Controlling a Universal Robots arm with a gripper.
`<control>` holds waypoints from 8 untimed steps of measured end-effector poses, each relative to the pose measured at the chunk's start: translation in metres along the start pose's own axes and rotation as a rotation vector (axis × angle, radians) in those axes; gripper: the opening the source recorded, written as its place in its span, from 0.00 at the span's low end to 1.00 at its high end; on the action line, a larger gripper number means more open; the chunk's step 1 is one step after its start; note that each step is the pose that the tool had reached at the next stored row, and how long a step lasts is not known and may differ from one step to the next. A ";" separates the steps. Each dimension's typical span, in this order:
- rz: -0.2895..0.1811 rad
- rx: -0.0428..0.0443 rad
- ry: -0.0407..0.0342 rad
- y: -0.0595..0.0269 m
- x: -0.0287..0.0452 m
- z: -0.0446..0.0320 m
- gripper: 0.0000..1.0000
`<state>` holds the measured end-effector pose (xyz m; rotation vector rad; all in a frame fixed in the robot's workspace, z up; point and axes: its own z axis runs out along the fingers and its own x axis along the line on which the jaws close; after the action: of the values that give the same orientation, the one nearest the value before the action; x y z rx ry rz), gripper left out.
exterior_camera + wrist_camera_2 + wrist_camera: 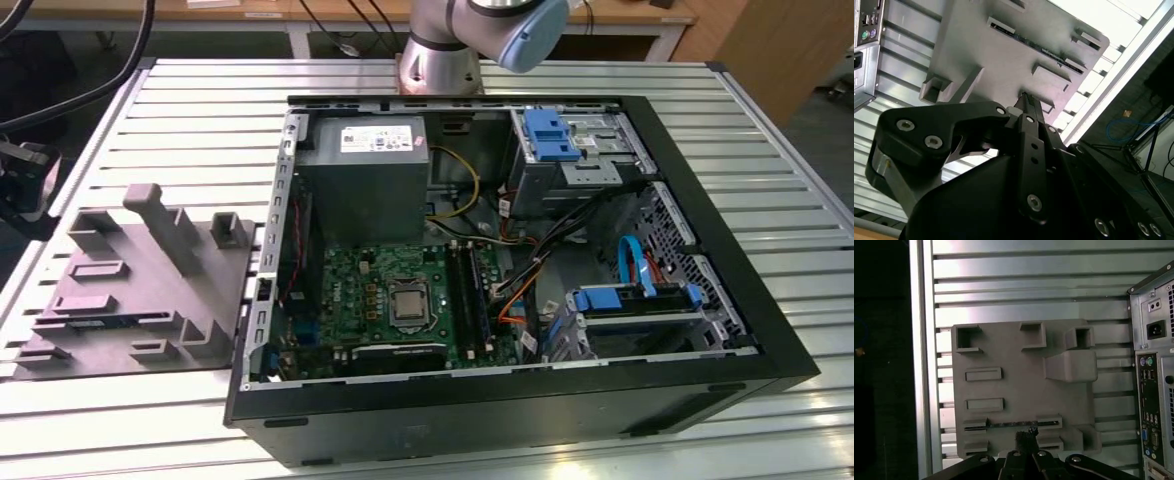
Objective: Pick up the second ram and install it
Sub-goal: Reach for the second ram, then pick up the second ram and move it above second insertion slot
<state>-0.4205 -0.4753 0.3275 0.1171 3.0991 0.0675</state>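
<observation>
The gripper (pixel 1026 436), jaws closed together and empty, hung over the second ram (pixel 1013 424), slotted near the grey tray's (pixel 1004 355) edge. Bare table (pixel 1029 285) lay beyond, with the computer case (pixel 1154 390) close beside.

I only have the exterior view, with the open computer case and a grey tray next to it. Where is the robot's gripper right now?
Observer: In both wrist views the gripper hangs over the grey tray, not over the computer case.
Operator: What lies in that tray?
Observer: In the first wrist view the memory stick sits on edge in the tray's slots, close to the gripper. I cannot tell if they touch.
Operator: Anything else I'm missing?
Observer: The first wrist view shows the case's back panel, with its power socket and ports.
</observation>
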 end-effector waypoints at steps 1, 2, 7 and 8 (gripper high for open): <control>0.000 0.0001 0.0001 -0.0003 0.0002 0.0001 0.10; 0.000 0.0000 0.0001 -0.0003 0.0002 0.0001 0.10; 0.000 0.0000 0.0001 -0.0017 0.0004 0.0001 0.10; 0.000 0.0000 0.0000 -0.0018 0.0004 0.0001 0.10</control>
<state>-0.4210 -0.4771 0.3273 0.1171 3.0992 0.0675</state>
